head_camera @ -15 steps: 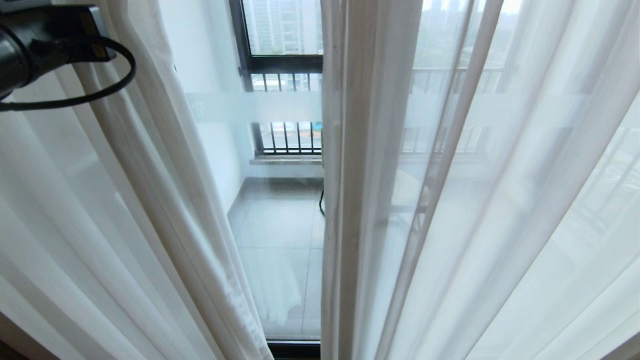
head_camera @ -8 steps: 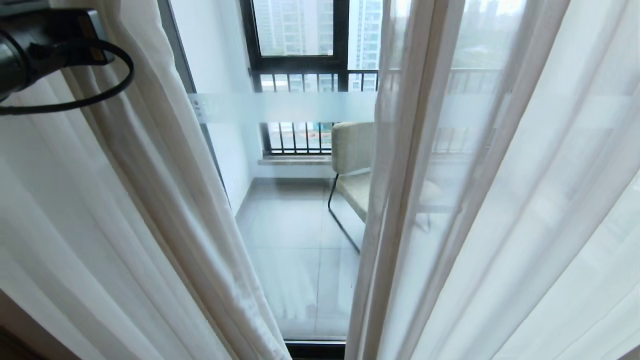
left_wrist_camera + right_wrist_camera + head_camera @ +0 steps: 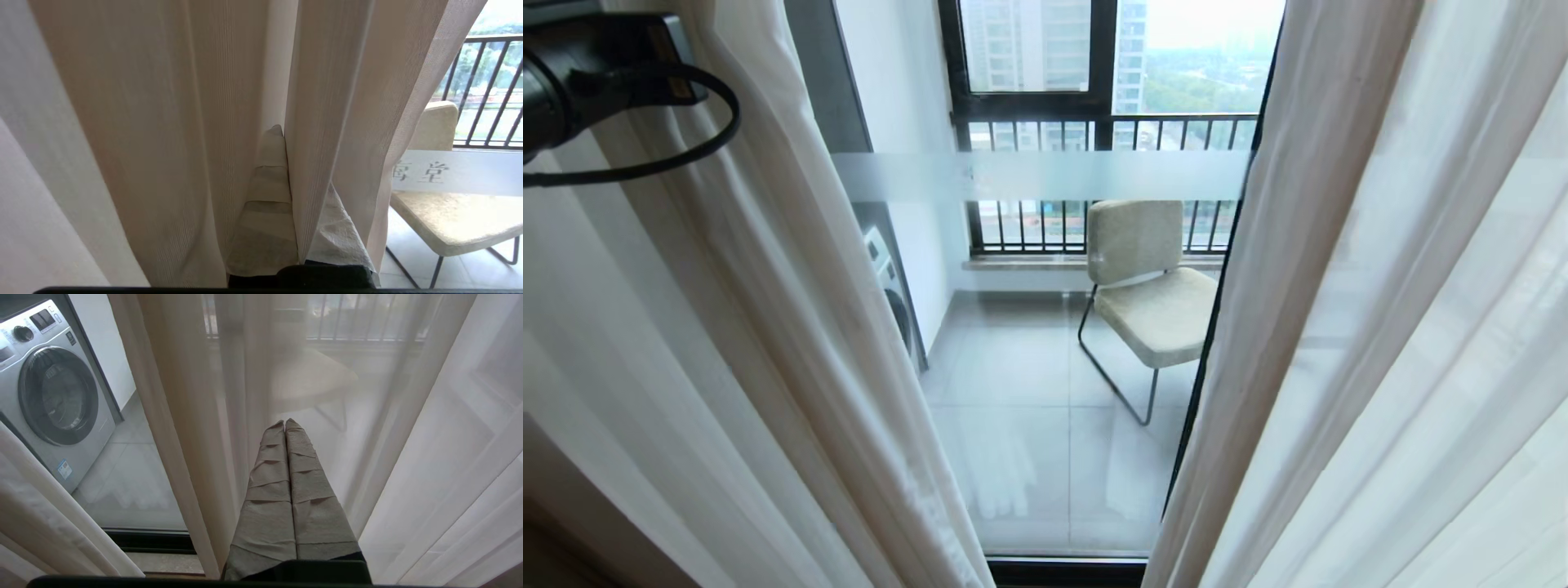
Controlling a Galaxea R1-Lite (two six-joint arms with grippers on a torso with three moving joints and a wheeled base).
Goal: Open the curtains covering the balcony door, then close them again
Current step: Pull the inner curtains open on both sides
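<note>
Since a second ago the gap between the two halves of the curtains [image 3: 1339, 327] has widened a good deal: the right-hand half has slid off to the right, and the glass of the balcony door [image 3: 1045, 457] now shows a pale upholstered chair [image 3: 1152, 294] on the tiled balcony floor, where before only a narrow strip of tiles could be seen.

Both halves are thin white sheer, hanging in long soft pleats down to the dark bottom rail of the door, and light comes through them. A frosted horizontal band crosses the glass at about chair-back level.

Up at the left, the left gripper [image 3: 288, 134] is buried in the folds. Its taped fingers [image 3: 269, 196] are pressed together with a pleat of curtain fabric pinched between them, so that one finger is mostly hidden behind the cloth.

The right gripper [image 3: 284, 424] has its padded fingers [image 3: 269, 498] shut flat against each other, pinching the right-hand curtain at their tips. Sheer fabric hangs just beyond their tips and to either side, and a washing machine [image 3: 53, 392] stands off to one side behind the glass.
</note>
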